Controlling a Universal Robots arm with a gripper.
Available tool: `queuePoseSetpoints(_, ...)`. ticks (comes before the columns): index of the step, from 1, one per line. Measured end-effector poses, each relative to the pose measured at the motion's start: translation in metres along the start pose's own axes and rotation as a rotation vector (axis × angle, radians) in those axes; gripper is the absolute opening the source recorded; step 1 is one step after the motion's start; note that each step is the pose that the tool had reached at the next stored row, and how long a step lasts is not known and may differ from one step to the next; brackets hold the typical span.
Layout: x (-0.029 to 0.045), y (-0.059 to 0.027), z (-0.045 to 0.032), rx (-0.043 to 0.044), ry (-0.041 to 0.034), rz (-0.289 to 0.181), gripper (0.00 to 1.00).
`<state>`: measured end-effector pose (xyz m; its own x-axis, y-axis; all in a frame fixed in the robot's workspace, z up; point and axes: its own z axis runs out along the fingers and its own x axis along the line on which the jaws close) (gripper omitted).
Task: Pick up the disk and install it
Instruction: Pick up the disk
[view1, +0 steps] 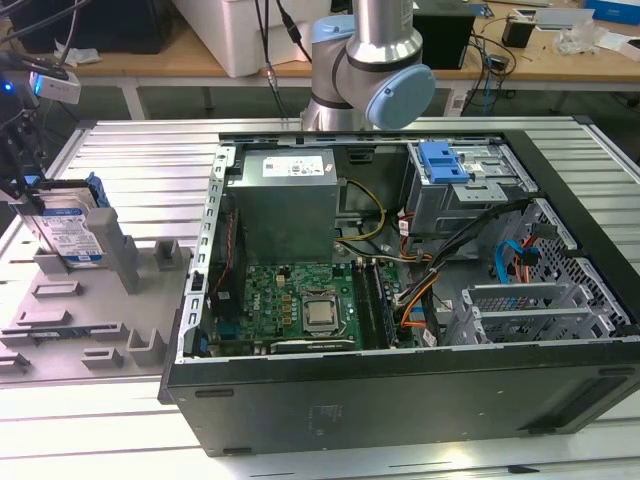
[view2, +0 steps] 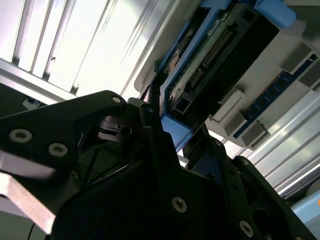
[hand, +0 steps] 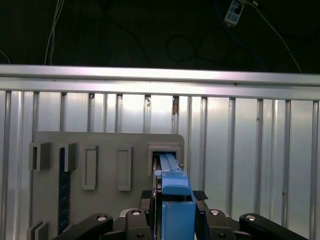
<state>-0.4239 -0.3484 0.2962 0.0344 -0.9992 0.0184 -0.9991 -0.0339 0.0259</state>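
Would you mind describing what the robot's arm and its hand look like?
The arm is a silver metal tube with rounded grey joint housings closed by pale blue caps. The hand is matt black in both wrist views, built of angular, linked plates with rounded ends, fastened by small silver screw heads.

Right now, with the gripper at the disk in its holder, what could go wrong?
1. The disk stands upright in a slot of the gray holder, with the gripper at its blue carrier; a tilted lift might jam it against the slot.
2. Cables cross the open computer case beside the drive cage, so the disk may snag them going in.
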Motion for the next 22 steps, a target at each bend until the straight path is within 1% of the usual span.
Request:
queuePoseSetpoints(5,0.0000,0.0000,0.0001,0.0000,0.0000,0.000,0.44)
queuePoseSetpoints(6,0.0000,0.0000,0.0001,-0.0001,0.0001,0.000,0.42)
queuePoseSetpoints(7,0.0000,0.0000,0.0002,-0.0001,0.0000,0.000,0.37)
queuePoseSetpoints(22,0.0000,0.0000,0.0007,-0.0001,0.0001,0.000,0.37)
